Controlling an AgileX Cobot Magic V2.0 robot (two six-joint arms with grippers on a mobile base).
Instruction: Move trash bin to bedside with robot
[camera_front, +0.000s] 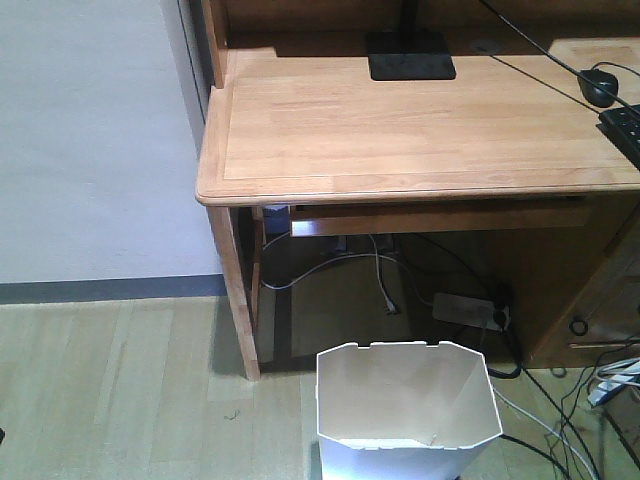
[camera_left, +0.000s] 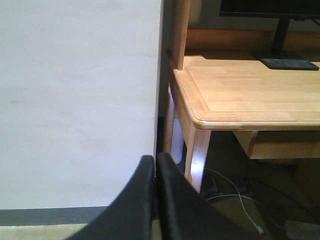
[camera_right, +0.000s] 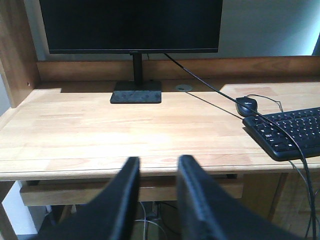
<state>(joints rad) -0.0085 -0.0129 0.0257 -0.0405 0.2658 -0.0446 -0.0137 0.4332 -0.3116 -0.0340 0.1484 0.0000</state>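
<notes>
The white trash bin (camera_front: 405, 410) stands on the floor in front of the desk, at the bottom of the front view, its angular rim open upward and its inside bare. Neither arm shows in that view. In the left wrist view my left gripper (camera_left: 155, 161) is shut with nothing between its black fingers, pointing at the white wall beside the desk leg. In the right wrist view my right gripper (camera_right: 159, 164) is open and holds nothing, level with the desk's front edge. The bedside is out of view.
A light wooden desk (camera_front: 420, 120) carries a monitor stand (camera_front: 410, 55), a mouse (camera_front: 600, 85) and a black keyboard (camera_right: 290, 131). Cables and a power strip (camera_front: 470, 308) lie under the desk. A white wall (camera_front: 90, 130) is to the left, wooden floor (camera_front: 120, 390) below.
</notes>
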